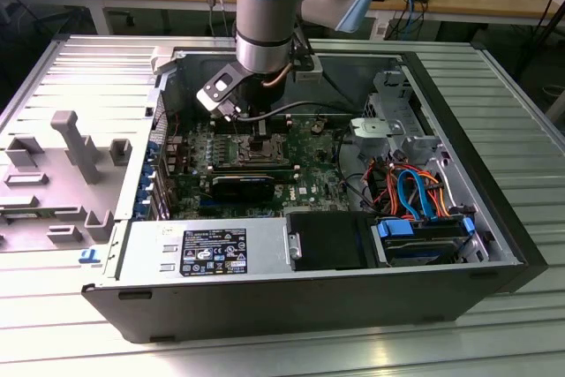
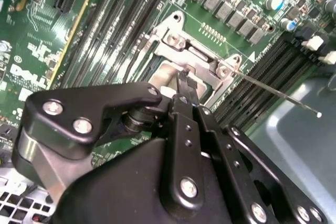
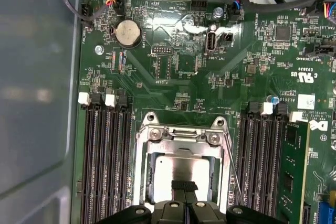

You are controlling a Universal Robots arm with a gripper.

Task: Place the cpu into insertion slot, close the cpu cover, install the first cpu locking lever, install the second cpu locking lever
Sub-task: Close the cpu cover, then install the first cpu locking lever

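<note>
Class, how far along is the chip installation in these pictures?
Done: the chip lies in its socket. In hand: the gripper is right at the chip. Left: one lever stands raised, unlatched; whether the cover is fully closed is unclear.

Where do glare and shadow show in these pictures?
In the first wrist view, glare whitens the motherboard beside the coin battery, and the cpu shines pale; in the exterior view, the ribbed table is bright, the computer case dimmer inside.

We see a dull silver-grey cpu (image 3: 181,167), a green motherboard (image 3: 173,85), a black gripper (image 3: 184,186), and a grey, pale-blue arm (image 1: 265,15).
</note>
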